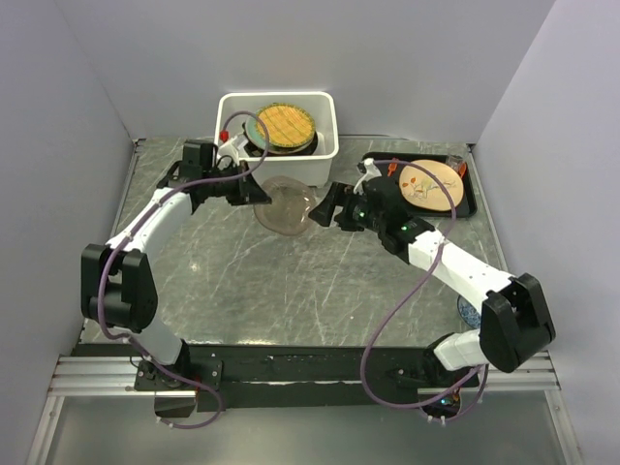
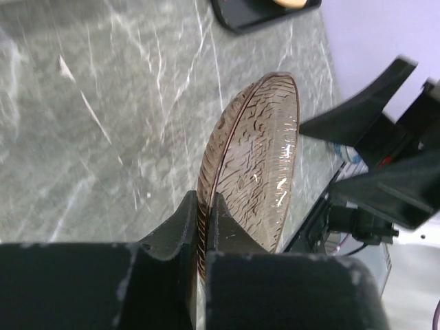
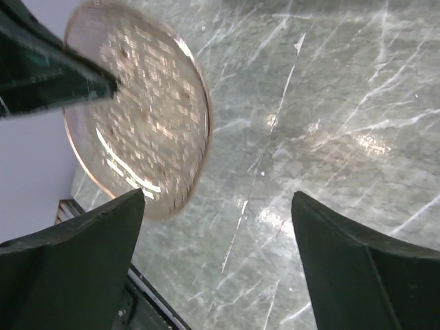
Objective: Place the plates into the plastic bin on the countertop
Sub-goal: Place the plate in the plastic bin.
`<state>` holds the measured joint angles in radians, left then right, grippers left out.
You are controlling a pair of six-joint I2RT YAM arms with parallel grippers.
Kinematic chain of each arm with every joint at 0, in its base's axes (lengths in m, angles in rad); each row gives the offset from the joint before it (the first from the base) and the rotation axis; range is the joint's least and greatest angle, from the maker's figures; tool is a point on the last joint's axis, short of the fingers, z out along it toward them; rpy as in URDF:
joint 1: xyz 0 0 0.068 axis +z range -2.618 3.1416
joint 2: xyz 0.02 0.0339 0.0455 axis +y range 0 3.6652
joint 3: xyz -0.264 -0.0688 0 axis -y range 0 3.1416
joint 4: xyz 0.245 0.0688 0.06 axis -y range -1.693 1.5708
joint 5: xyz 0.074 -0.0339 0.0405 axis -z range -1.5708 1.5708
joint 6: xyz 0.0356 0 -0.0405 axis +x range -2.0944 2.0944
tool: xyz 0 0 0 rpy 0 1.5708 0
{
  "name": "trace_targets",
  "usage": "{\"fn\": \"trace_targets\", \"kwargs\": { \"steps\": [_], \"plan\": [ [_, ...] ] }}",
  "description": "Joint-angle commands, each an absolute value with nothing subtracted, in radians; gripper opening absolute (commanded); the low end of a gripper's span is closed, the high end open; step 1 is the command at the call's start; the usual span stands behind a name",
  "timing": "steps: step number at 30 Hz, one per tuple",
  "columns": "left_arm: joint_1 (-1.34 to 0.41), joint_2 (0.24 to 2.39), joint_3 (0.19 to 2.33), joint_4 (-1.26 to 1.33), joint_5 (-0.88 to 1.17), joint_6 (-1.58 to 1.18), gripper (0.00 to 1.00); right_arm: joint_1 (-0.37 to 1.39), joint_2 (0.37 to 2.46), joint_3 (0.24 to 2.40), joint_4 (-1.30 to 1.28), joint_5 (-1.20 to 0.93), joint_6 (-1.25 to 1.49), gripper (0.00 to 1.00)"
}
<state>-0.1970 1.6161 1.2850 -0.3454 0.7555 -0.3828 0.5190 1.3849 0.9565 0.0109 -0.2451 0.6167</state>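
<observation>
An amber glass plate (image 1: 286,205) (image 2: 254,158) (image 3: 137,117) hangs tilted above the middle of the countertop. My left gripper (image 1: 254,194) (image 2: 205,203) is shut on its rim from the left. My right gripper (image 1: 320,208) (image 3: 218,199) stands open just right of the plate, with nothing between its fingers and only bare countertop below them. The white plastic bin (image 1: 325,116) sits at the back, behind the held plate. A stack of plates lies inside it, with an orange-yellow one (image 1: 287,124) on top.
A black tray (image 1: 468,199) (image 2: 237,14) carrying a tan round plate (image 1: 430,184) sits at the back right. A blue plate (image 1: 467,312) peeks out beside the right arm's base. Walls close in the left, back and right sides.
</observation>
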Motion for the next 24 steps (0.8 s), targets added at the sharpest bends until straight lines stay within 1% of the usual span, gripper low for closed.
{"fn": "trace_targets", "kwargs": {
  "steps": [1,6,12,18,24],
  "plan": [
    [-0.196,1.643,1.371,-0.29,0.742,-0.431,0.01,0.514,1.321,0.917,0.051,-0.204,0.615,0.99],
    [-0.196,1.684,1.431,-0.242,0.712,-0.482,0.01,0.514,1.264,0.852,0.06,-0.184,0.621,1.0],
    [-0.196,1.787,1.574,-0.235,0.658,-0.543,0.01,0.515,1.21,0.779,0.069,-0.167,0.637,1.0],
    [-0.196,1.905,1.752,-0.233,0.624,-0.601,0.01,0.514,1.19,0.744,0.064,-0.156,0.638,1.0],
    [-0.192,2.045,1.988,-0.27,0.601,-0.647,0.01,0.514,1.18,0.721,0.061,-0.152,0.637,1.0]
  ]
}}
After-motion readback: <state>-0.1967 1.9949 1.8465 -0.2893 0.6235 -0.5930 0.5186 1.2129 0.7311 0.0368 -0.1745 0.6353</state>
